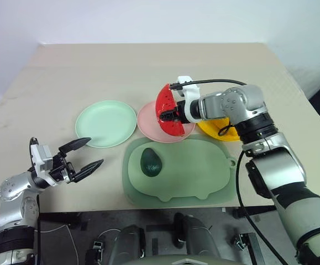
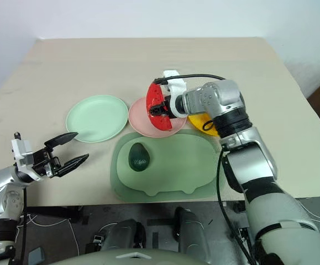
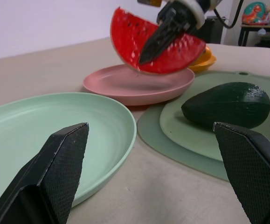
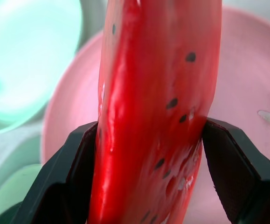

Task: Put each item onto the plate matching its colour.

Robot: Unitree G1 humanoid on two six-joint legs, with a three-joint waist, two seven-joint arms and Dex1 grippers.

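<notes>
My right gripper [image 1: 168, 116] is shut on the red watermelon wedge [image 1: 164, 100] and holds it just above the pink plate [image 1: 148, 125]. From the right wrist, the wedge [image 4: 158, 93] sits clamped between both fingers, with the pink plate [image 4: 246, 70] behind it. The dark green avocado [image 1: 150, 163] lies on the sage-green board. To the left of the pink plate is the mint green plate [image 1: 105, 122], with nothing on it. The yellow plate [image 1: 215, 131] is partly hidden behind my right arm. My left gripper [image 1: 93, 152] hovers open near the table's front left, pointing toward the plates.
The sage-green animal-shaped board [image 1: 195, 171] lies at the front centre of the beige table [image 1: 148, 66], touching the pink and yellow plates. Bare tabletop stretches behind the plates and at the far left. The table's front edge runs just below the board.
</notes>
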